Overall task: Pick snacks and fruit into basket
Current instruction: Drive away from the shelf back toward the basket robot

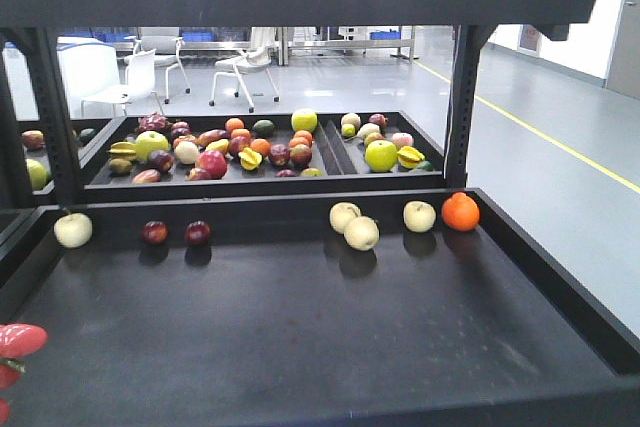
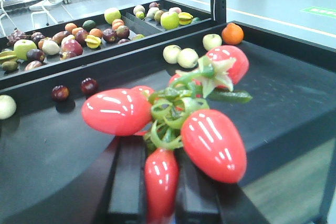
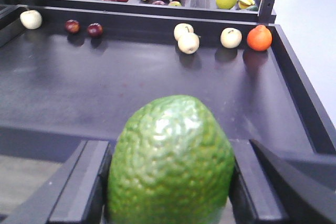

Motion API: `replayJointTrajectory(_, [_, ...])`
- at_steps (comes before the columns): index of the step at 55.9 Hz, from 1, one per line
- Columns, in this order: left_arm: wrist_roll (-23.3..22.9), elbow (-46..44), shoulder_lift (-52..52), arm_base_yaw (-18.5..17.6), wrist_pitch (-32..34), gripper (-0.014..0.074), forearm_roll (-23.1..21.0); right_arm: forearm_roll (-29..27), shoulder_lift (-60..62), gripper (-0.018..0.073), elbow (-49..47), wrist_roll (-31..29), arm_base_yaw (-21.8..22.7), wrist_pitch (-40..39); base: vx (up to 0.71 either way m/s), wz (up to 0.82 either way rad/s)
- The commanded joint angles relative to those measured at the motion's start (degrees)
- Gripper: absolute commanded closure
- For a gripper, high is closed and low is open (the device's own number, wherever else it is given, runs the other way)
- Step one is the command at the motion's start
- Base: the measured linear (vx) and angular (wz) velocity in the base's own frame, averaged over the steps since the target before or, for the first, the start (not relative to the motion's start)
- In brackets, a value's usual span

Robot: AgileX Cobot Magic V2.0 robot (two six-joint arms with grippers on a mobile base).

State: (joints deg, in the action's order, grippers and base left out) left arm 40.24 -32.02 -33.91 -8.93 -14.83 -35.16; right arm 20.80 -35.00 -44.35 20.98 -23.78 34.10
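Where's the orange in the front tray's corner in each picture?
Front view: orange at the near tray's back right corner.
Left wrist view: top right, beyond the red bunch.
Right wrist view: top right, beyond the green bumpy fruit.
Shared landmark: the pale round fruit just left of it.

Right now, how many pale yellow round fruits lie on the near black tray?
4 pale fruits: one far left, two close together mid-back, one beside the orange. None seems hidden.
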Motion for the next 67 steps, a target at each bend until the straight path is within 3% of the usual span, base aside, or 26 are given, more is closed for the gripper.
replayJointTrajectory(1, [-0.4,-1.6,-0.1,0.0,3.8,0.0605,-0.9,1.7,-0.1,0.0568,-1.6,-0.2,0.2,-4.8,-0.38,0.02])
replayJointTrajectory(67, [-0.4,-1.6,-0.1,0.0,3.8,0.0605,-0.9,1.7,-0.1,0.0568,-1.6,-0.3,0.2,-4.8,-0.40,-0.07])
